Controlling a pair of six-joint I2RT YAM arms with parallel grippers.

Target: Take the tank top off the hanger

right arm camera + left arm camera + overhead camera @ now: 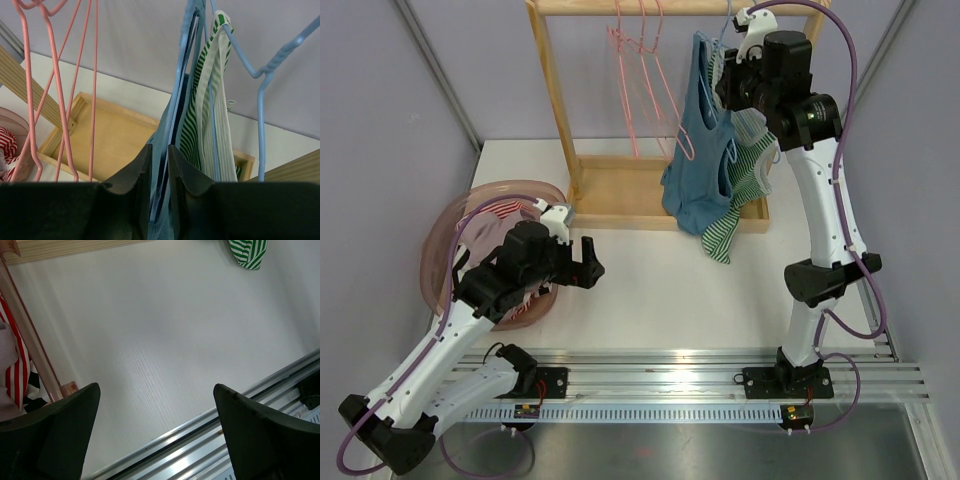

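Note:
A blue tank top (700,160) hangs on a blue wire hanger (192,30) from the wooden rack's top bar. A green-and-white striped tank top (745,185) hangs right behind it on a second blue hanger (260,75). My right gripper (159,160) is up at the rack, closing on the blue tank top's strap (175,115) near the hanger; in the top view it sits by the bar (735,75). My left gripper (588,262) is open and empty, well above the white table, its fingers (65,425) wide apart.
Empty pink hangers (645,70) hang on the rack's left part. The wooden rack's base tray (620,195) stands at the back of the table. A pink basin (445,250) at the left holds red-striped clothes. Metal rails (700,370) run along the near edge.

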